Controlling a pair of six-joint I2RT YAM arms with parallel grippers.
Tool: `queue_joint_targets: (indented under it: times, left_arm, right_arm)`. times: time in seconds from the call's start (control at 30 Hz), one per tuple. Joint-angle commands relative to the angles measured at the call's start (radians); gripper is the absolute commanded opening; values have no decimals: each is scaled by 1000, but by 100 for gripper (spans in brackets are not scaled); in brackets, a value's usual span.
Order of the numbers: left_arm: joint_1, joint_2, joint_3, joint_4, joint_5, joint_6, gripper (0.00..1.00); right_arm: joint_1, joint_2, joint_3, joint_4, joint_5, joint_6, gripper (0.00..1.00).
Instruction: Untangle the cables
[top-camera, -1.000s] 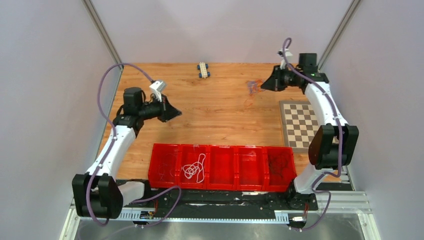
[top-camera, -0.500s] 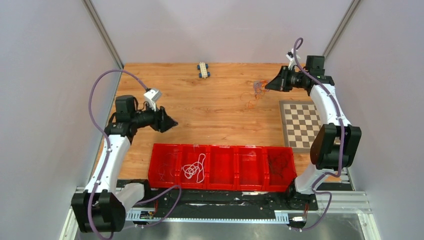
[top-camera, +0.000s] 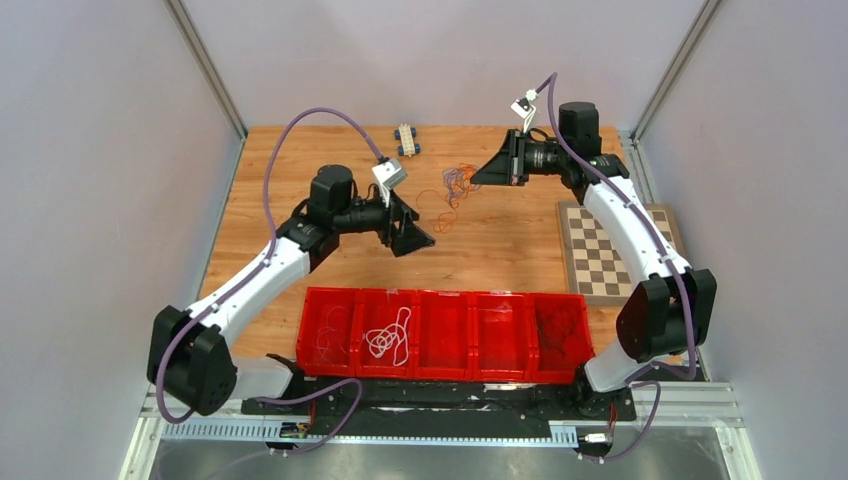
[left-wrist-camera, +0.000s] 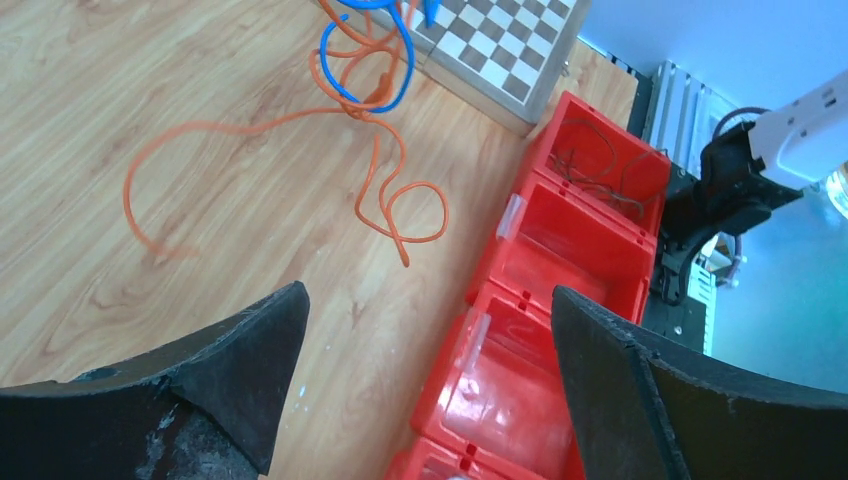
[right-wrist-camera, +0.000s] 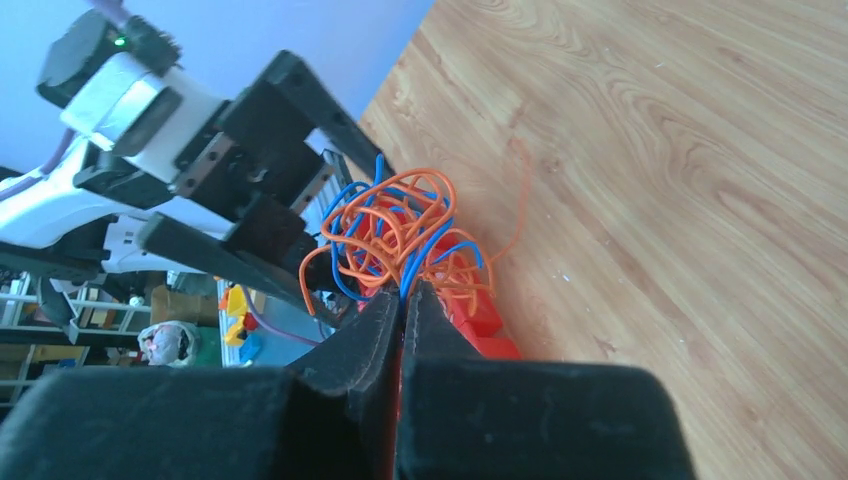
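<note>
Upper centre of the overhead view: the right end effector (top-camera: 480, 174) pinches the orange-and-blue cables (top-camera: 455, 186) over the wooden counter (top-camera: 300, 165), while the left end effector (top-camera: 418, 240) gapes wide just beside them.

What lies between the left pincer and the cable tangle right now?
Only bare wooden tabletop and one loose orange strand trailing from the tangle. The left wrist view shows it ahead of the open left pincer.
</note>
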Motion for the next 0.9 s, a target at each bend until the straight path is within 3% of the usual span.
queue_joint_targets:
  times: [0.0,0.33,0.4,0.47,0.5,0.53,0.57,0.6,0.7,0.87]
  left_arm:
    - [-34,66,41,172,-50,-55,99]
    - [-87,274,127,252,-153,-85,100]
    - [-86,296,142,251,-152,-99,94]
    - [-86,307,159,225,-110,-107,73]
    - [-87,306,164,213,-95,-108,50]
    - [-87,300,162,185,-68,-107,38]
    - [-85,279,151,172,-48,-97,14]
    - [-85,243,141,146,-42,-89,3]
    - [-74,153,62,103,-11,-44,0]
    - [-7,-14,-54,-107,40,70,0]
  right_arm:
    - [28,-42,-12,83,-37,83,0]
    - [40,-9,-10,107,-61,114,0]
    - [41,0,-3,111,-65,121,0]
    - [38,7,5,111,-64,118,0]
    - [32,12,10,111,-62,115,0]
    - [24,16,13,111,-59,112,0]
    - [13,19,17,111,-48,105,0]
    - [-1,21,19,109,-29,94,0]
    - [-74,8,-6,107,79,46,0]
    - [-225,13,-33,108,208,-23,0]
